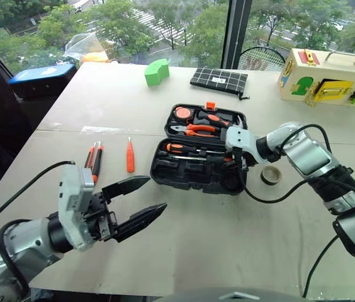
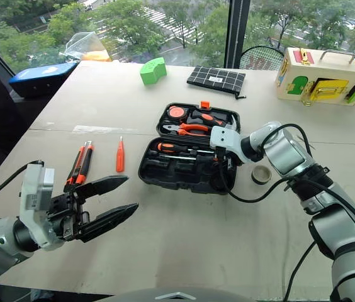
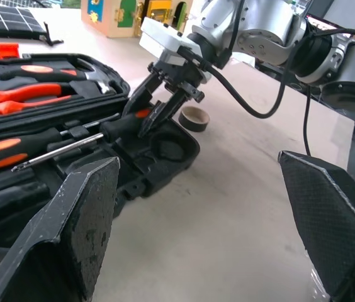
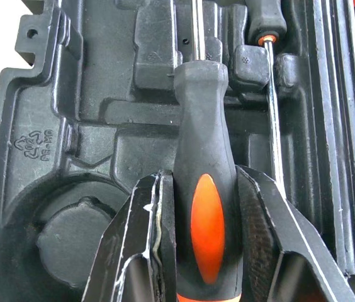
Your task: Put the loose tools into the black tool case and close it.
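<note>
The black tool case (image 1: pixel 184 183) lies open in the middle of the table, with tools set in its slots. My right gripper (image 4: pixel 204 182) is shut on a black screwdriver (image 3: pixel 119 127) with an orange inset, holding it low over the near half of the case, shaft along the slots. Left of the case lie two flat orange-and-black tools (image 1: pixel 94 161) and a small all-orange screwdriver (image 1: pixel 129 157). A small dark roll (image 1: pixel 270 175) sits on the table right of the case. My left gripper (image 1: pixel 155 193) hovers open and empty near the table's front left.
At the back of the table lie a green block (image 1: pixel 157 71), a flat black gridded pouch (image 1: pixel 219 80) and a wooden latch box (image 1: pixel 328 78). A blue-lidded box (image 1: pixel 42 77) stands off the far left corner. Pliers (image 1: pixel 193 130) and a round orange tape measure (image 1: pixel 183 114) sit in the case's far half.
</note>
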{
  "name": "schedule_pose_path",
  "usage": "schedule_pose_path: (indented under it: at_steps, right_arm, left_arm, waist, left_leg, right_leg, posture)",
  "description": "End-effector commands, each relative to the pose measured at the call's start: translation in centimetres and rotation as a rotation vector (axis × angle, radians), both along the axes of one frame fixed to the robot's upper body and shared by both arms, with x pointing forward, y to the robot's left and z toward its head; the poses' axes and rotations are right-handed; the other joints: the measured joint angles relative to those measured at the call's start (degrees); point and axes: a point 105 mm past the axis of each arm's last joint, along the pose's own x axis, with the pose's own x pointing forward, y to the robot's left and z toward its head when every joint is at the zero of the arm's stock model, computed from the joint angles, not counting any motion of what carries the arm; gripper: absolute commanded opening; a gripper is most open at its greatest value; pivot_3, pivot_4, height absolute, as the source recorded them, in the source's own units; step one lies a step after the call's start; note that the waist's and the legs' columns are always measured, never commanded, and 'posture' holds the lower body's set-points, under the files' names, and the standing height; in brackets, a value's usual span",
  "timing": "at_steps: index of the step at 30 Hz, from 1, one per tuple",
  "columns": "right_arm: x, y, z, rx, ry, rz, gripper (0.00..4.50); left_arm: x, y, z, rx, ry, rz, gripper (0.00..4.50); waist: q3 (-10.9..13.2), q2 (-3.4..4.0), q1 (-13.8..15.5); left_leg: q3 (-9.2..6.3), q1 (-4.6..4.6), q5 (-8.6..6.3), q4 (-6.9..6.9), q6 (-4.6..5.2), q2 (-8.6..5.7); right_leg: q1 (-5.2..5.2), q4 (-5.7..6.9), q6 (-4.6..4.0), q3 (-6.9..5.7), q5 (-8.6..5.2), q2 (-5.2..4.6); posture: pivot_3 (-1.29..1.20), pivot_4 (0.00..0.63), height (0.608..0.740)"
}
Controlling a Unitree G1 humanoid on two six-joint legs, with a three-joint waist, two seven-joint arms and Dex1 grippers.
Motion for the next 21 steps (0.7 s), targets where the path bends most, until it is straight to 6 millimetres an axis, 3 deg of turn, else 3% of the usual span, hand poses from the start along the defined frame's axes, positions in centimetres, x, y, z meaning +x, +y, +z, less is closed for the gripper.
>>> schedule_pose_path:
  at_steps: [1, 12, 21]
  right_arm:
    - [0.6, -1.1, -0.1, -0.032, -0.006, -0.057, 0.76]
    - [2.0, -1.2, -0.1, -0.011, -0.003, -0.129, 0.76]
    - [1.4, -1.8, -1.2, -0.068, 0.002, -0.061, 0.76]
  left_arm:
    - [0.0, -0.3, 0.3, -0.012, -0.005, -0.023, 4.16]
    - [-0.5, 0.6, -0.3, 0.005, 0.008, -0.034, 4.16]
    - [-0.8, 0.9, -0.3, 0.011, 0.005, -0.035, 4.16]
  waist:
    - [0.0, 0.0, 0.0]
    - [0.0, 0.05, -0.1]
    - [0.1, 0.12, -0.1]
  left_leg:
    - [0.0, 0.0, 0.0, 0.0, 0.0, 0.0]
    - [0.07, 0.02, 0.0, 0.0, 0.0, -0.01]
    - [0.16, -0.03, 0.0, -0.08, -0.01, 0.02]
  right_leg:
    - [0.0, 0.0, 0.0, 0.0, 0.0, 0.0]
    - [-0.01, 0.0, -0.01, 0.02, 0.0, 0.01]
    - [-0.09, -0.05, -0.01, 0.07, 0.0, -0.03]
  posture:
    - [0.0, 0.15, 0.74]
    - [0.0, 0.15, 0.74]
    - [0.0, 0.15, 0.74]
